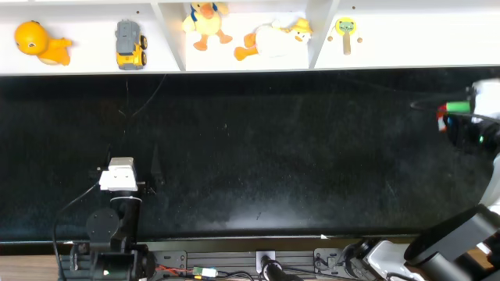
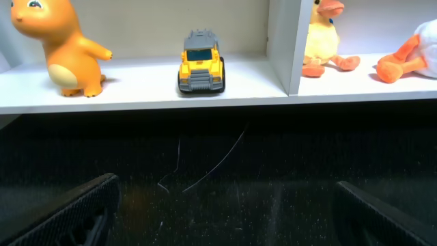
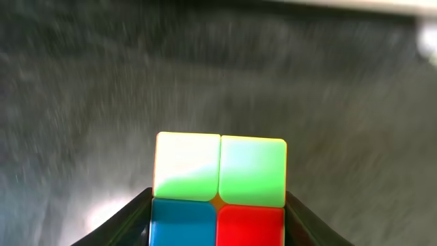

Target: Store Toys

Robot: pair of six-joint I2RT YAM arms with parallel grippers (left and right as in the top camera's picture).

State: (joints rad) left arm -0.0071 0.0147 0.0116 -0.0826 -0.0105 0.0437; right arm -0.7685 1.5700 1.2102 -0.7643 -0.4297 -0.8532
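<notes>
My right gripper hovers at the table's far right edge, shut on a small colour cube. Its wrist view has the cube between the fingers, two green tiles above a blue and a red one. My left gripper stands open at the left well above the black mat, nothing between its fingers. On the white shelf sit an orange figure, a yellow truck, a yellow duck plush, a white duck plush and a small green-and-yellow toy.
Upright white dividers split the shelf into compartments. The left wrist view faces the orange figure, the truck and the yellow duck. Cables and arm bases line the front edge.
</notes>
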